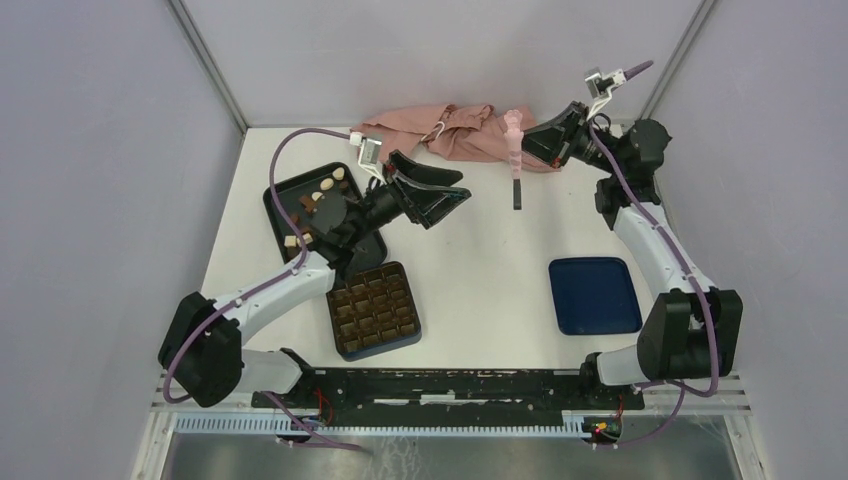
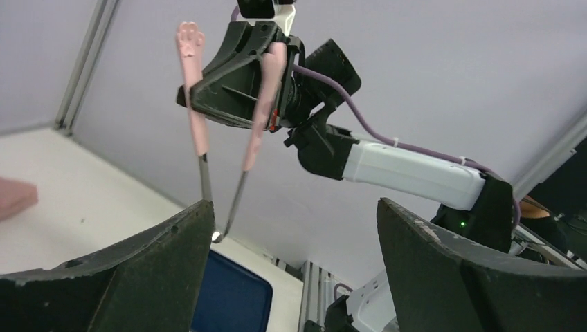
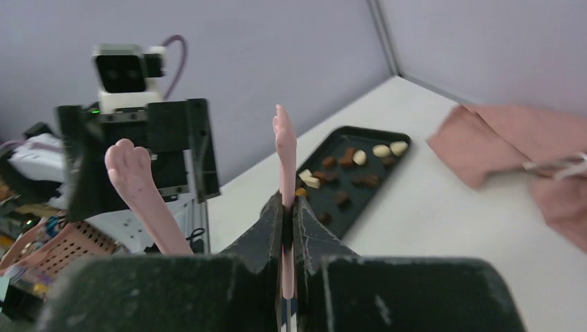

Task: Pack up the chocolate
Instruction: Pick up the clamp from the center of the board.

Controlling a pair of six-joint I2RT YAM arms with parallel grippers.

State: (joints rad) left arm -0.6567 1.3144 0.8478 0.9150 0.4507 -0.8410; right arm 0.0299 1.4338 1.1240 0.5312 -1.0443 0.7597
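**Work cell, seen from above and from both wrists.** A white table [image 1: 480, 260] is enclosed on three sides by plain lilac-grey walls [image 1: 90, 150], which are joined at the far corners by aluminium uprights [image 1: 205, 60].

The chocolate [image 1: 322, 188], in dark brown, light brown and cream pieces, is scattered loose in a black tray [image 1: 280, 212] at the far left of the table. A dark blue box [image 1: 373, 311] with a brown gridded insert is set nearer the arm bases, close to the tray. A dark blue lid [image 1: 594, 295] is laid well apart from it on the right. A pink cloth [image 1: 455, 130] is crumpled against the far wall.

The left gripper [image 1: 460, 188] is held above the table beside the tray, with its jaws spread wide apart. The right gripper [image 3: 289, 214] is raised over the far part of the table. Its jaws are pressed together on one pink arm of the tongs [image 1: 514, 145]. The other arm of the tongs stands free, and the joined metal end is pointed down toward the table.
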